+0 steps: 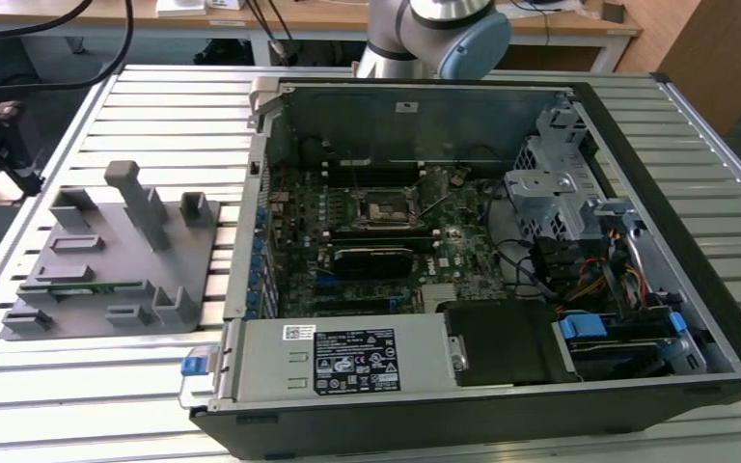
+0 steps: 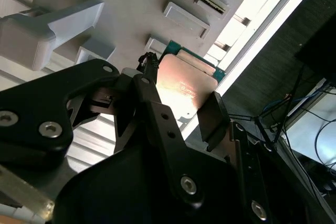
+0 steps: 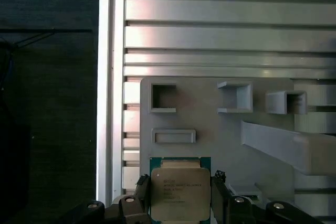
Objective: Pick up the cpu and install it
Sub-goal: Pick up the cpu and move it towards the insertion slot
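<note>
Black pincer (image 3: pixel 180 182) fingers (image 3: pixel 142 198) sit closest to the lens in the first wrist view, closed on two opposite edges of the cpu (image 3: pixel 180 192), its pale metal lid facing the camera. Chip's over the grey tray (image 3: pixel 210 135), right by an edge of the counter (image 3: pixel 210 19); it's lifted clear of the tray. My guess: it's light, stiff, and fragile on the underside, so pinching the green board edges is the way. Smooth thin sides could slip, so gentle and level.

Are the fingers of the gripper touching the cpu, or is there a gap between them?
Touching. In the first wrist view the fingers meet both side edges of the cpu with no gap showing. The second wrist view agrees.
</note>
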Motion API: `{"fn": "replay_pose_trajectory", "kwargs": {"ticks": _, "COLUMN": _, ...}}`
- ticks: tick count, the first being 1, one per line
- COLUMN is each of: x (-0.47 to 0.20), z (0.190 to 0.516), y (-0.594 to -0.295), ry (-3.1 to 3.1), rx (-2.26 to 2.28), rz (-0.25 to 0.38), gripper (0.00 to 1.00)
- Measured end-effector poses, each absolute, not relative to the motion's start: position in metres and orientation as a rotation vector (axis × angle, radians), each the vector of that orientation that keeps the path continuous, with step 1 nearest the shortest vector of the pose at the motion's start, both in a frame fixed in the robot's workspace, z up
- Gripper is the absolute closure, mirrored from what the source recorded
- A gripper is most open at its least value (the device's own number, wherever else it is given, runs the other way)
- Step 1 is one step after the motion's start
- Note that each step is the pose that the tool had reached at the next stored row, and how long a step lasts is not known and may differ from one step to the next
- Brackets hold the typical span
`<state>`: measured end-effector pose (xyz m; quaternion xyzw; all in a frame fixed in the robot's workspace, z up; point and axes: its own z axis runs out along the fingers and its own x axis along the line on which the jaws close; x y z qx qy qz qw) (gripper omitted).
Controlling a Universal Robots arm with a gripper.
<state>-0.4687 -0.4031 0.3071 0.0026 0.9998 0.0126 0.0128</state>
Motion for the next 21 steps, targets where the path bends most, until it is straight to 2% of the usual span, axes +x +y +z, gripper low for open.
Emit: {"fn": "replay_pose_trajectory", "kwargs": {"ticks": 21, "x": -0.469, "z": 0.324, "y": -0.403, "ry": 3.116, "rx": 0.008, "rz": 0.039, "gripper": 0.45}}
